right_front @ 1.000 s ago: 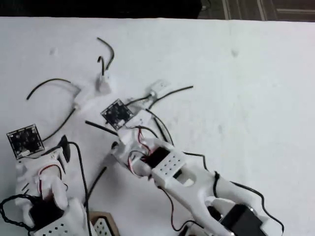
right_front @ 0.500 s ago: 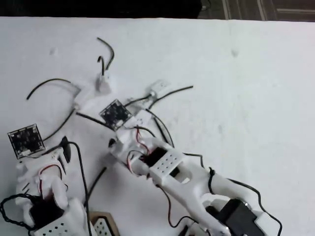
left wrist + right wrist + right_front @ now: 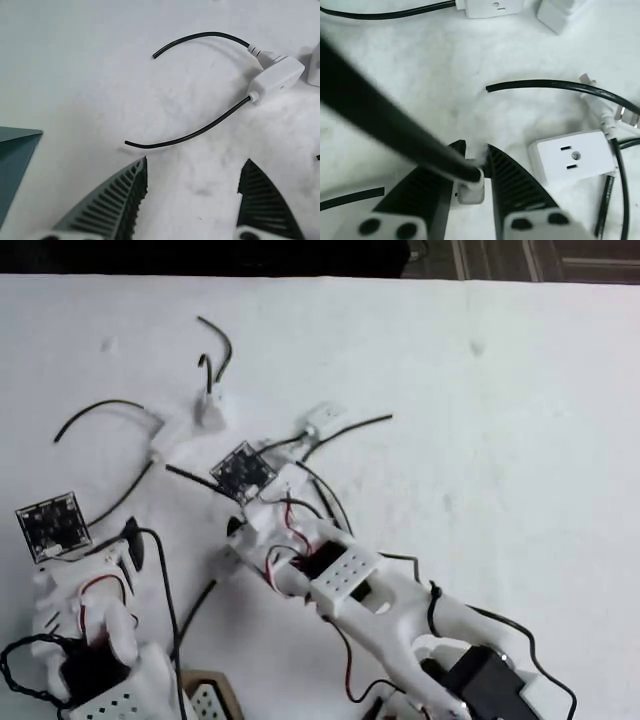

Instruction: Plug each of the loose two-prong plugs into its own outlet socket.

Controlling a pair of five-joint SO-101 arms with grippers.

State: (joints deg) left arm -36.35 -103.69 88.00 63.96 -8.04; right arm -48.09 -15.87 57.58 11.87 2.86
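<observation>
My right gripper (image 3: 475, 150) is shut on a small white plug (image 3: 470, 189) whose black cord (image 3: 380, 120) runs off across the view. A white outlet socket (image 3: 572, 160) lies face up just beside it, apart from the plug. In the high view this gripper (image 3: 238, 528) sits mid-table beside that socket (image 3: 291, 480). My left gripper (image 3: 192, 167) is open and holds nothing. It hovers short of a white socket block (image 3: 276, 75) that has black cords (image 3: 200, 132) at both ends. From above, the left gripper (image 3: 128, 538) is at the table's near left.
More white blocks with black cords lie at the back left: one (image 3: 210, 412) under a curled cord, one (image 3: 165, 440) with a long arc, one (image 3: 322, 420) to the right. The right half of the white table (image 3: 500, 440) is bare. A brown piece (image 3: 205, 695) sits by the arms' bases.
My right arm has shifted slightly, first left and then back right. The black cord of the held plug has swung towards the back of the table. The left arm has stayed still.
</observation>
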